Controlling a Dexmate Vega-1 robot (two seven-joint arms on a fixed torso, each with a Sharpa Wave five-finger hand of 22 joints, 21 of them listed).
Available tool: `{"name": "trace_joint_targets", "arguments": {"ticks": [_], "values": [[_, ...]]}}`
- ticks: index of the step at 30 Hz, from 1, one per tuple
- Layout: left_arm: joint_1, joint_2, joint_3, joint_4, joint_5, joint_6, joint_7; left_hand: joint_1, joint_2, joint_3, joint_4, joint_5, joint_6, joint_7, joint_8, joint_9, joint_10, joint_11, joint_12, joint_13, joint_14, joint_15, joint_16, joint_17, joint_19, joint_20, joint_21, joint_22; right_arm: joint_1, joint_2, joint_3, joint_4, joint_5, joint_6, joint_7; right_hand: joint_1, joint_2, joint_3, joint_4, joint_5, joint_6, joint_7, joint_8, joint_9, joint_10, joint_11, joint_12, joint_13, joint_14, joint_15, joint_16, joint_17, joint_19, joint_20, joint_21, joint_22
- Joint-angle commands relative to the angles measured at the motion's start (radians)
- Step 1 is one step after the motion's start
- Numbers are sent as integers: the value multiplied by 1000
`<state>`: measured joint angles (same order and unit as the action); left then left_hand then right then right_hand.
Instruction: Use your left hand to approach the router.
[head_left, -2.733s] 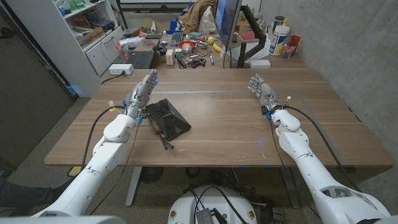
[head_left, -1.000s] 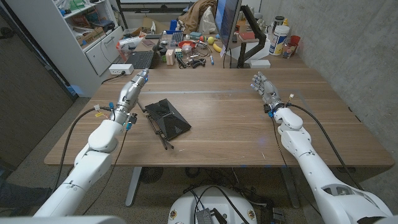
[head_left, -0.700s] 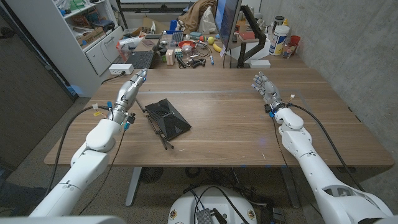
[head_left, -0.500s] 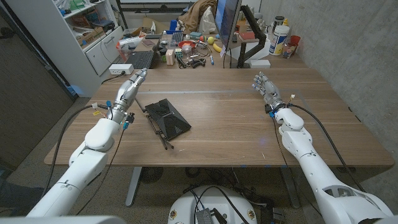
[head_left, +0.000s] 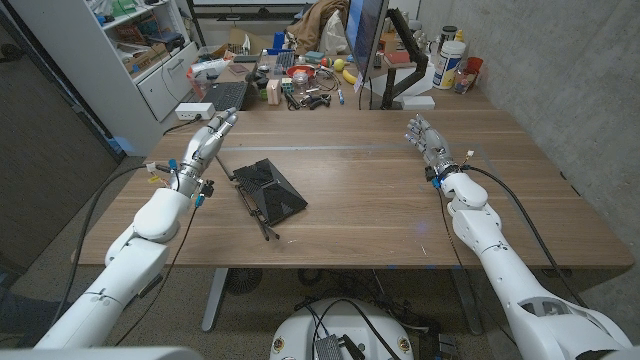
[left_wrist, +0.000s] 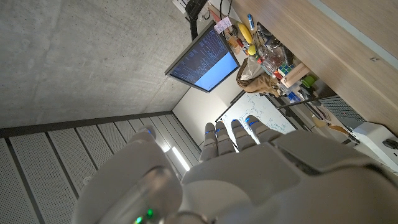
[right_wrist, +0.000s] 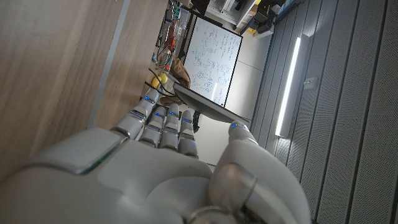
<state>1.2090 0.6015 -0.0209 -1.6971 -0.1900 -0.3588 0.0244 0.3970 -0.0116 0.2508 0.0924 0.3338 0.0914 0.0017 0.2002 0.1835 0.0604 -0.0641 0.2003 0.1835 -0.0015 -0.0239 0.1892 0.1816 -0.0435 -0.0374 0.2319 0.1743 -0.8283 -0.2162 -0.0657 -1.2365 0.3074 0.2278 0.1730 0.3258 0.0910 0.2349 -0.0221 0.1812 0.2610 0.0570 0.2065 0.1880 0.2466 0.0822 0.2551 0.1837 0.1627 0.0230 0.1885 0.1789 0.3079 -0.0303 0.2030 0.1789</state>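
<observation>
Approaching not finished, by the look of it: left robot hand (head_left: 203, 148) hovers over the desk (head_left: 360, 215) to the left of the router (head_left: 268, 190), near but apart from it, no contact. Router lies flat on the left half of the desk, antennas folded alongside. Left to do: close the gap rightward to the router. Left robot hand's fingers (left_wrist: 231, 138) are extended, close together, holding nothing. Right robot hand (head_left: 424, 139) is over the far right of the desk, fingers spread a little, empty, well apart from the router.
</observation>
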Motion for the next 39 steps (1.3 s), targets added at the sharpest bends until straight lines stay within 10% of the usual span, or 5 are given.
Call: {"name": "trace_joint_targets", "arguments": {"ticks": [1,39], "values": [[16,14,-15,-25,58,10,21,11,1,2,-5,3,13,1,10,3,5,1,7,6,8,2,4,3,5,0,-4,6,11,10,-4,19,-2,9,-3,-8,4,2,-7,3,4,-2,0,5,12,-2,-1,5,11,0,1,5,6,-1,1,5],[33,63,-16,-100,287,86,113,23,8,2,-11,2,37,3,13,4,22,-1,9,6,24,-1,6,2,11,6,-10,6,19,14,0,31,-5,13,-7,-13,8,2,-7,2,6,-7,-2,5,16,-5,-6,5,14,-1,0,6,7,-1,1,5]]}}
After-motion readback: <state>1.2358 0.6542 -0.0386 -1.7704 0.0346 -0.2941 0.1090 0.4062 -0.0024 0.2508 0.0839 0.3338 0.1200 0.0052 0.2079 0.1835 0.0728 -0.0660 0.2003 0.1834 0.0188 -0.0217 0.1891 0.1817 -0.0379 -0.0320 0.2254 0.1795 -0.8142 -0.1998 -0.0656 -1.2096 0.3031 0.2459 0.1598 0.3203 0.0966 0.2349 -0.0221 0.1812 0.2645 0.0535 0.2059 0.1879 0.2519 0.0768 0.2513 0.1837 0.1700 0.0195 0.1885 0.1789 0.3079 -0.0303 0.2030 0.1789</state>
